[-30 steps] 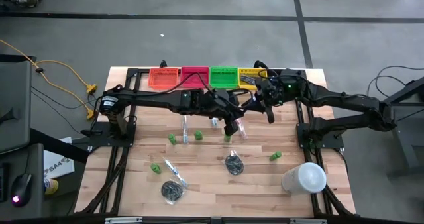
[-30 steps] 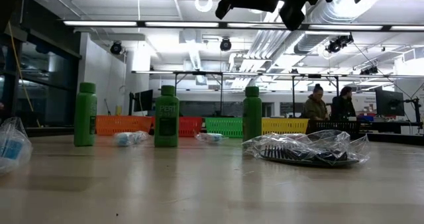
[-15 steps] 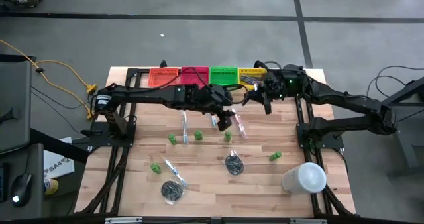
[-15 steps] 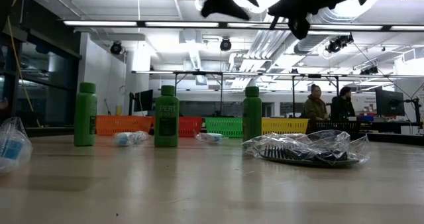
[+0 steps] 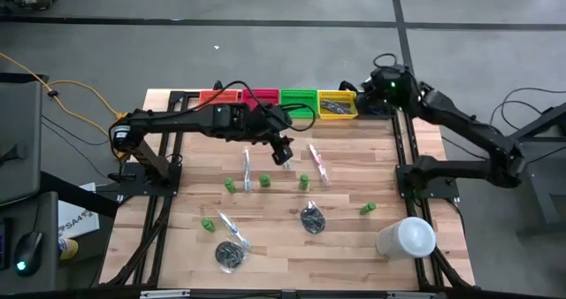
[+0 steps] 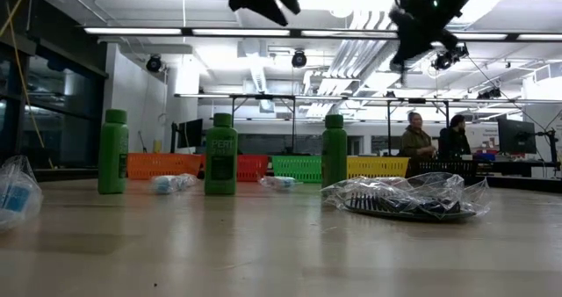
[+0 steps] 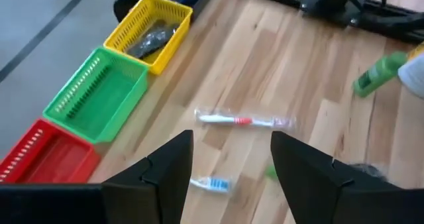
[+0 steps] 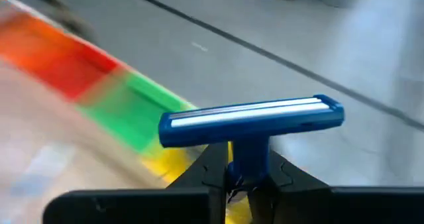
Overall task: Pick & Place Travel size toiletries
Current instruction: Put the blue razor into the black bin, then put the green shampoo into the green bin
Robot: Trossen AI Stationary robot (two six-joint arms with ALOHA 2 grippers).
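While your right gripper (image 8: 240,174) pinches a blue razor (image 8: 252,123) by the handle, head just beyond the fingertips at upper right of the high view, beside the yellow bin (image 5: 337,103), the left gripper (image 7: 228,164) hangs spread over a wrapped toothbrush (image 7: 242,120), having pulled back leftward.

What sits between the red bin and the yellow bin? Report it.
The green bin, flanked by red bin and yellow bin, in the left wrist view.
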